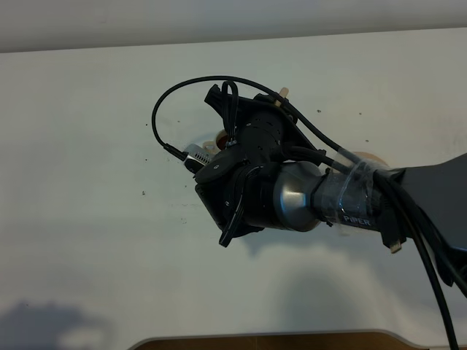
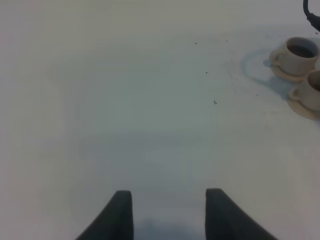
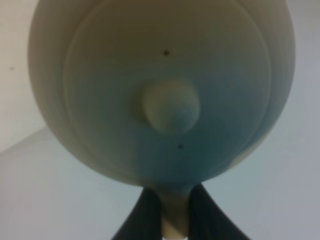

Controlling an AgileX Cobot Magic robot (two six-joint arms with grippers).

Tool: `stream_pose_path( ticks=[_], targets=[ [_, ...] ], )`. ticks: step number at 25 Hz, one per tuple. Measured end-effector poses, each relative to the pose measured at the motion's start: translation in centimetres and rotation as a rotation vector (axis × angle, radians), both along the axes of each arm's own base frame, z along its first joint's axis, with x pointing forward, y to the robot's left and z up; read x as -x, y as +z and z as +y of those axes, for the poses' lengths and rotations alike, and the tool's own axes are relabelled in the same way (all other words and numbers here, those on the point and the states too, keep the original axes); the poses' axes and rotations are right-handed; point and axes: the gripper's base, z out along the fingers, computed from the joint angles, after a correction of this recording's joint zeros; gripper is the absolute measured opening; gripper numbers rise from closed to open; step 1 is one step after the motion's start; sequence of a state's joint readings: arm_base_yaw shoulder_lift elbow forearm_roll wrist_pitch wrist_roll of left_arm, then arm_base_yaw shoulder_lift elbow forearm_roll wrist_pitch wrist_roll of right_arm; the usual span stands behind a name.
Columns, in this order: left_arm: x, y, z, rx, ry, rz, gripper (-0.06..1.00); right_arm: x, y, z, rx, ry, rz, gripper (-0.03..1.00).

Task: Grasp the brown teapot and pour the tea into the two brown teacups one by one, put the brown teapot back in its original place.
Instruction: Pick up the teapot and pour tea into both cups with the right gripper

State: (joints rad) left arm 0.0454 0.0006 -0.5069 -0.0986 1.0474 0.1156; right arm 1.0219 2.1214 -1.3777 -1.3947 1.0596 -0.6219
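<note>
In the right wrist view the brown teapot [image 3: 165,75] fills the frame from above, its knobbed lid [image 3: 170,106] in the middle. My right gripper [image 3: 172,220] is shut on the teapot's straight handle. In the exterior view the right arm [image 1: 292,193] reaches across the middle and hides the teapot. The two brown teacups [image 2: 300,51] [image 2: 312,90] stand side by side on their small saucers in the left wrist view, the farther one dark inside. My left gripper [image 2: 169,210] is open and empty above bare table, well away from the cups.
A pale beige saucer rim [image 1: 366,157] peeks out behind the right arm's taped section. Small pale pieces [image 1: 219,138] show at the arm's left edge. Black cables [image 1: 168,95] loop above the arm. A brown edge [image 1: 270,341] runs along the table's front.
</note>
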Motion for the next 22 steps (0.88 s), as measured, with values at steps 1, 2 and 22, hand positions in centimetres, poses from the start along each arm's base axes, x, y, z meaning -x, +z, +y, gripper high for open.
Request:
stream_pose_path(
  ticks=[1, 2, 22],
  targets=[
    [0.0, 0.0, 0.0, 0.0, 0.0, 0.0, 0.37, -0.01, 0.01, 0.01, 0.007, 0.005, 0.0, 0.1],
    [0.01, 0.0, 0.0, 0.0, 0.0, -0.001, 0.37, -0.02, 0.03, 0.01, 0.012, 0.007, -0.001, 0.1],
    [0.01, 0.0, 0.0, 0.0, 0.0, -0.001, 0.37, 0.47, 0.28, 0.78, 0.067, 0.076, -0.021, 0.1]
  ],
)
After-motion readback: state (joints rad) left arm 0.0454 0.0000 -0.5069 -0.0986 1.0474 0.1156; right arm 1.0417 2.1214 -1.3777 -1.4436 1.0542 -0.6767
